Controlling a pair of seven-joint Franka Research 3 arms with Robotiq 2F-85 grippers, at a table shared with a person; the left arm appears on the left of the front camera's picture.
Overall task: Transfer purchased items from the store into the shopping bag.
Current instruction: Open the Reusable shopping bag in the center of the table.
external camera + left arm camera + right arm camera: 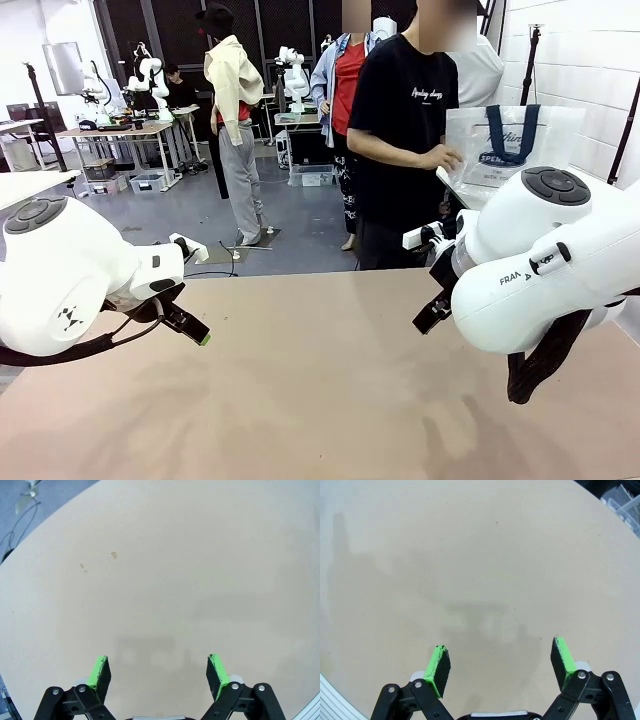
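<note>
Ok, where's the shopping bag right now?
Front view, far right: the shopping bag is off the table, held by the person's hand beyond its far edge, above the right arm.

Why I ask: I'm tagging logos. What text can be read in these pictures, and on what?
"FRA", start of a longer word, on the right arm.
"SPEN", cut off, blue, on the shopping bag; script above it too blurred to read.
White script on the person's black T-shirt: blurred, looks like "Analog days".
</note>
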